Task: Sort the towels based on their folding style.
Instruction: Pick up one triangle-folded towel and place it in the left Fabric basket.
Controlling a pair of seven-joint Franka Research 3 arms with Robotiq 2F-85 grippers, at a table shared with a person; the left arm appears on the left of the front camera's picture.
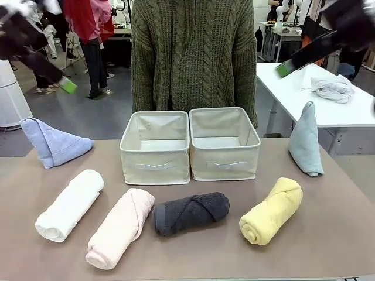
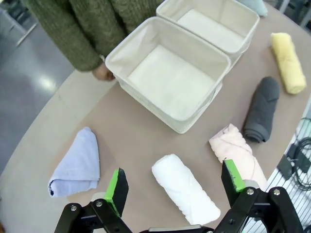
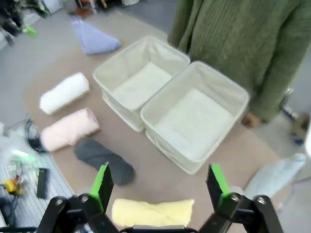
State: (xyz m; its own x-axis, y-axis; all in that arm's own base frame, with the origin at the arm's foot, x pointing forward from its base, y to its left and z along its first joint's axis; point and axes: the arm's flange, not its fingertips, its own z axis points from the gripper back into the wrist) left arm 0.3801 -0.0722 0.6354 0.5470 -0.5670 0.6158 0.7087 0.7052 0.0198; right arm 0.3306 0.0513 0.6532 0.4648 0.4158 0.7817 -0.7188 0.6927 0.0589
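Terry cloth, soft and light. On the bench four rolls lie across the lower frame: white roll, pink roll, dark grey roll, yellow roll. The blue cone sits at the left and the grey-green cone at the right, either side of two empty cream boxes. The left pincer and right pincer hang above, fingers apart. Rolls would likely squash and unwind — best gripped across the middle; cones low, near the broad base.

Table: 4 rolled towels, 2 cone towels, 2 boxes.
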